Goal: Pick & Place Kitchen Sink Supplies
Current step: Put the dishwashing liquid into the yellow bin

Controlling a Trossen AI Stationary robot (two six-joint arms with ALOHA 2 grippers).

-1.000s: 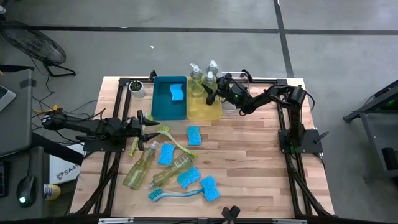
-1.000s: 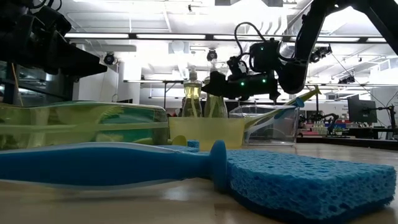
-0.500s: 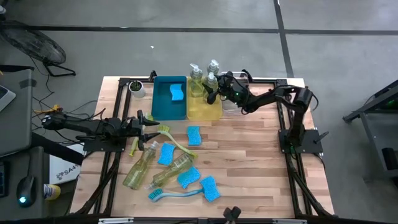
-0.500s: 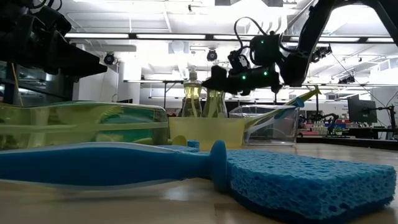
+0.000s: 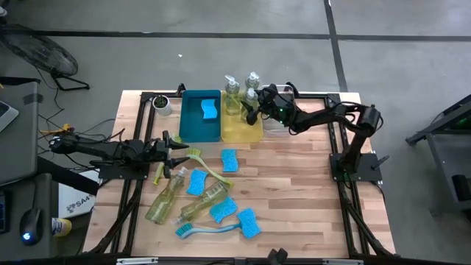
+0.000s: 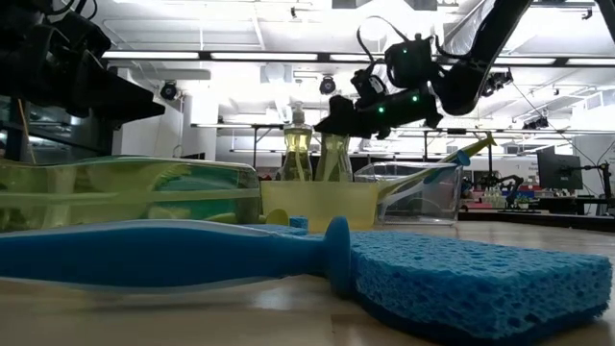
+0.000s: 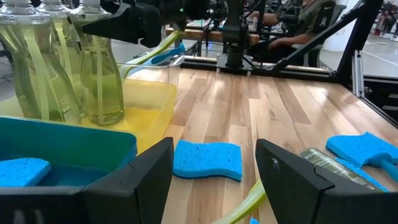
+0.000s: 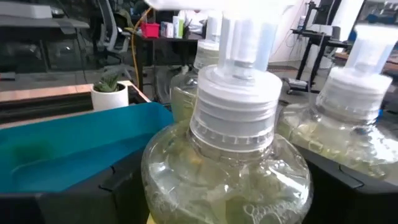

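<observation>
Above the bench, toward nine o'clock, the left gripper is hovering with its fingers spread and nothing between them, just beside the head of a yellow-green brush. Near the centre, two pump bottles are lying on their sides among several blue sponges, and a blue brush is resting toward six o'clock. Toward twelve o'clock, a teal bin is holding one blue sponge, and a yellow bin just beside it is carrying three upright soap bottles. The right gripper is hanging over the yellow bin, its fingers spread to either side of the nearest bottle without visibly pinching it. A clear bin toward one o'clock is holding brushes leaning against its wall.
</observation>
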